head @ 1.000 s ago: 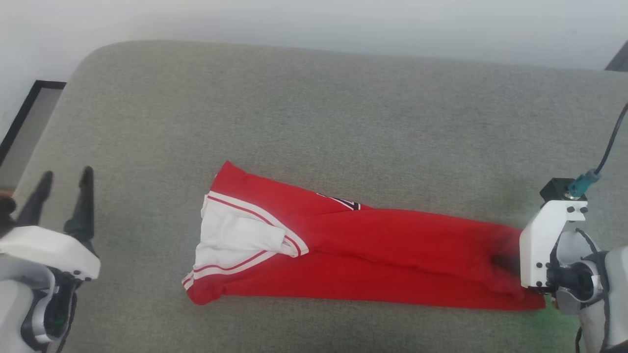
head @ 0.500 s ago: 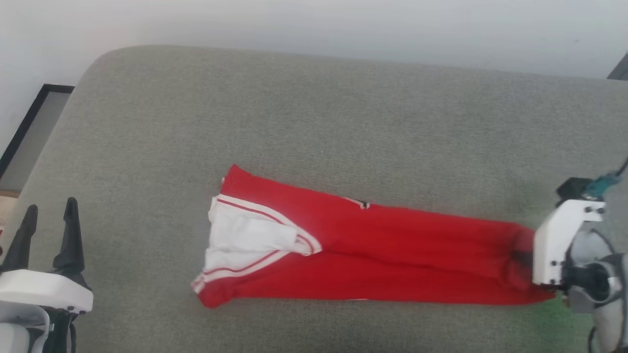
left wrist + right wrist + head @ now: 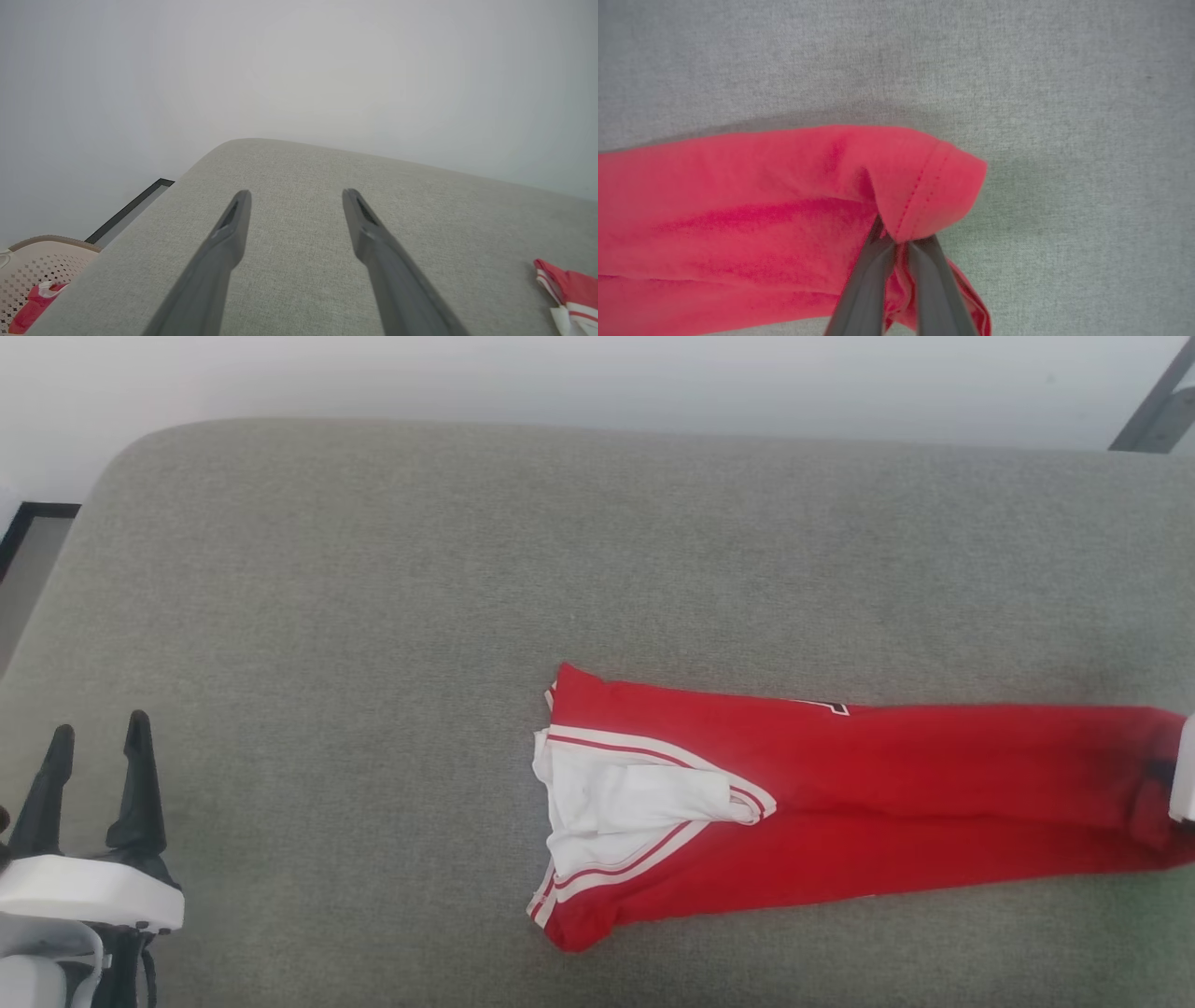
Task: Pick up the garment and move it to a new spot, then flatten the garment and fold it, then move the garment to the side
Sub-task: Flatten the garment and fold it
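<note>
The garment [image 3: 840,803] lies as a long red folded strip on the grey cushion [image 3: 467,569], with its white striped sleeve [image 3: 625,798] at the left end. Its hemmed right end [image 3: 924,186] bunches up over my right gripper [image 3: 899,242], which is shut on the red cloth. In the head view a sliver of that arm's white bracket [image 3: 1184,770] sits at the right edge, against the cloth. My left gripper [image 3: 98,737] stands open at the lower left, well apart from the garment, with bare cushion between its fingers [image 3: 233,233].
A pale perforated basket [image 3: 32,270] holding red and white cloth sits beyond the cushion's left edge. A dark-framed panel [image 3: 19,523] lies on the floor at the far left. A white wall runs behind the cushion.
My right gripper has shut on the garment's right end. The garment now sits further right in the head view while the cushion's edges barely shifted. The left gripper stays open.
</note>
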You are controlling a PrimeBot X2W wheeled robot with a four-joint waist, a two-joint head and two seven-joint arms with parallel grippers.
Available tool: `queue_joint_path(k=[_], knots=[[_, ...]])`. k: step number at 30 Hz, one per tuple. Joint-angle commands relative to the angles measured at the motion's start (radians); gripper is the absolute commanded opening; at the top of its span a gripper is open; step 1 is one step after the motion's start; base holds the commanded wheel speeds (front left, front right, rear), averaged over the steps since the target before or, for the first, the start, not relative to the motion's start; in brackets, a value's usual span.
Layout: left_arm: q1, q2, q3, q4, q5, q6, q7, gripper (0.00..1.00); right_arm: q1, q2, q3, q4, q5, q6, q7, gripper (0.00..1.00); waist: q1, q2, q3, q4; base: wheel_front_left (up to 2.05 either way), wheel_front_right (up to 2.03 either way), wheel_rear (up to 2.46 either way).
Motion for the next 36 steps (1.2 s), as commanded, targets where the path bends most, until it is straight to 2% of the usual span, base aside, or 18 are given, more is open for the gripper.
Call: queue_joint_path(k=[1,4,9,15,19,23,28,36], knots=[[-0.012,-0.006,0.006,0.003,0.011,-0.005,-0.004,1.0,-0.016,0.003,0.0,0.0,0.001,0.0,-0.002,0.0,0.0,-0.0001,0.002,-0.004,0.0,0.0,0.0],[-0.016,-0.014,0.013,0.008,0.018,-0.009,-0.004,1.0,-0.02,0.023,0.024,-0.03,0.039,0.0,0.017,0.0,0.0,-0.0001,0.0,-0.011,0.0,0.0,0.0],[-0.006,-0.027,0.018,0.009,0.027,-0.01,-0.004,1.0,0.02,0.065,0.079,-0.152,0.134,0.0,0.069,0.0,0.0,-0.0001,-0.014,-0.014,0.0,0.0,0.0],[0.002,-0.031,0.002,-0.003,0.017,-0.011,-0.004,1.0,0.058,0.147,0.173,-0.321,0.207,0.0,0.14,0.0,0.0,-0.0001,-0.022,-0.002,0.0,0.0,0.0],[-0.005,-0.034,-0.021,-0.007,0.012,-0.011,-0.004,1.0,0.049,0.216,0.24,-0.364,0.201,0.0,0.145,0.0,0.0,-0.0001,-0.021,0.021,0.0,0.0,0.0],[-0.017,-0.041,-0.044,-0.003,0.004,-0.011,-0.004,1.0,0.025,0.282,0.318,-0.345,0.19,0.0,0.125,0.0,0.0,-0.0001,-0.02,0.051,0.0,0.0,0.0],[-0.04,-0.051,-0.075,0.007,0.005,-0.01,-0.004,1.0,-0.014,0.332,0.407,-0.265,0.176,0.0,0.072,0.0,0.0,-0.0001,-0.018,0.096,0.0,0.0,0.0],[-0.068,-0.066,-0.108,0.017,0.009,-0.01,-0.004,1.0,-0.086,0.353,0.505,-0.104,0.148,0.0,-0.025,0.0,0.0,-0.0001,-0.014,0.146,0.0,0.0,0.0]])
